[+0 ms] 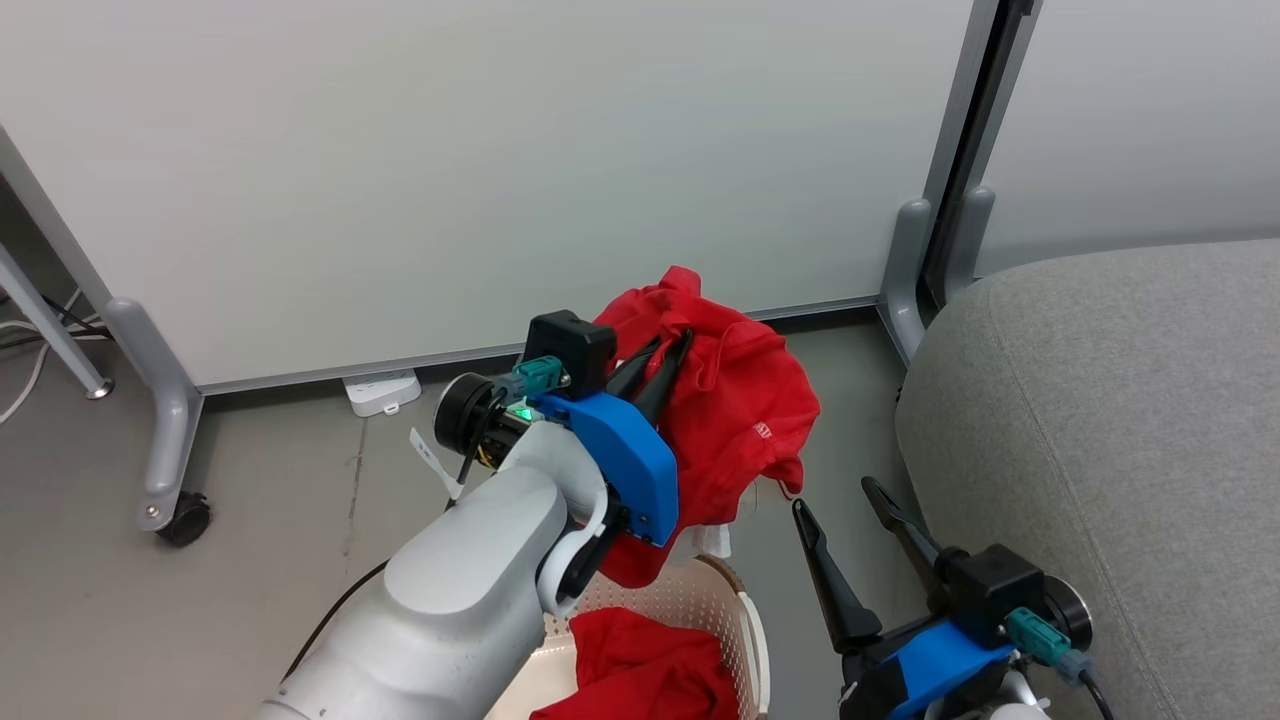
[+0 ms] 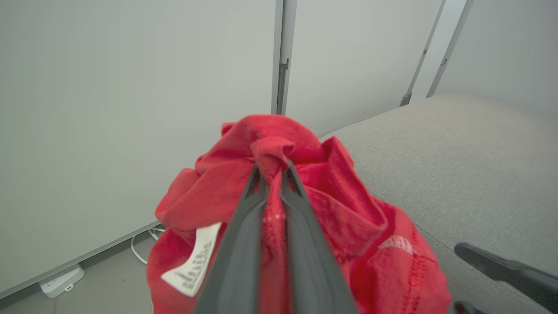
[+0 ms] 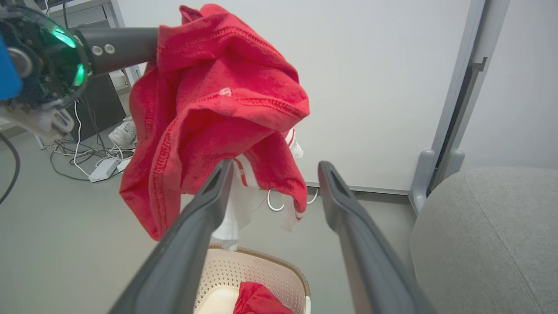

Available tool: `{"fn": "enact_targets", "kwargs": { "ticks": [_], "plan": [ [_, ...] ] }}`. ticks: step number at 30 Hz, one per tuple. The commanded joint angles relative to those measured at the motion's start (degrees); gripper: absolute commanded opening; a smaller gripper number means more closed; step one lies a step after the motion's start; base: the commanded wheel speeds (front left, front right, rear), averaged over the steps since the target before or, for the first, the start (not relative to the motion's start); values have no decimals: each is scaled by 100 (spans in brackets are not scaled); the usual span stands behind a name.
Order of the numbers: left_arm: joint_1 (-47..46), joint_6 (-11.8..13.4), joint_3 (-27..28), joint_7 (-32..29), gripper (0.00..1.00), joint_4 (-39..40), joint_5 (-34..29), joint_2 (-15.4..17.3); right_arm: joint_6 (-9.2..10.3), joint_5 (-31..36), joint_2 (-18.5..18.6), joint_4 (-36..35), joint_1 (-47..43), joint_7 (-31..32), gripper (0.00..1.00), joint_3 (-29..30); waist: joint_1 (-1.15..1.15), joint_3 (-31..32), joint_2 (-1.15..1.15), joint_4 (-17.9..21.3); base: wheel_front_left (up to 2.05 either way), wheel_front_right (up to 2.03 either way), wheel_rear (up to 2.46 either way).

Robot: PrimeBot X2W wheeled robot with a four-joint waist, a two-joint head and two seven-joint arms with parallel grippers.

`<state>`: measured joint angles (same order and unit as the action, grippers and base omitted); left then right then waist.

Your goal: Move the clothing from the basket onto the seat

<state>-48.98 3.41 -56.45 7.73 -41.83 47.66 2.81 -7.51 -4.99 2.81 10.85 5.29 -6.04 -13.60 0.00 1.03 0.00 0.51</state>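
My left gripper [image 1: 675, 340] is shut on a bright red garment [image 1: 735, 410] and holds it in the air above the basket [image 1: 735, 610]; the fabric bunches around the fingertips [image 2: 272, 168] and hangs down with a white label [image 2: 194, 259]. Its red and white folds [image 3: 218, 113] dangle over the cream basket [image 3: 266, 270]. More red clothing [image 1: 640, 670] lies inside the basket. The grey seat [image 1: 1110, 430] stands to the right. Low between basket and seat, my right gripper [image 1: 835, 495] stands open with nothing between its fingers [image 3: 205, 205].
A pale partition wall [image 1: 480, 170] with grey feet and a castor [image 1: 185, 520] runs behind. A white power strip [image 1: 380, 392] lies on the floor at its base. Cables and a shoe [image 3: 124, 131] lie on the floor at the left of the right wrist view.
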Motion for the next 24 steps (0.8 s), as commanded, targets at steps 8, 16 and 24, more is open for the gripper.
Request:
{"fn": "enact_targets", "kwargs": {
  "ticks": [8,16,24],
  "plan": [
    [-181,90,-280,202,0,-126,330,16,4,-222,14,-114,241,143,100,-308,0,-49,0,27,0,0,0],
    [-275,134,-560,309,0,-143,584,17,4,-589,15,236,630,395,100,-808,0,-58,0,-1,0,0,0],
    [-350,171,-832,384,0,-105,832,15,4,-695,12,973,1144,448,100,-963,0,-24,0,-76,0,0,0]
  ]
}}
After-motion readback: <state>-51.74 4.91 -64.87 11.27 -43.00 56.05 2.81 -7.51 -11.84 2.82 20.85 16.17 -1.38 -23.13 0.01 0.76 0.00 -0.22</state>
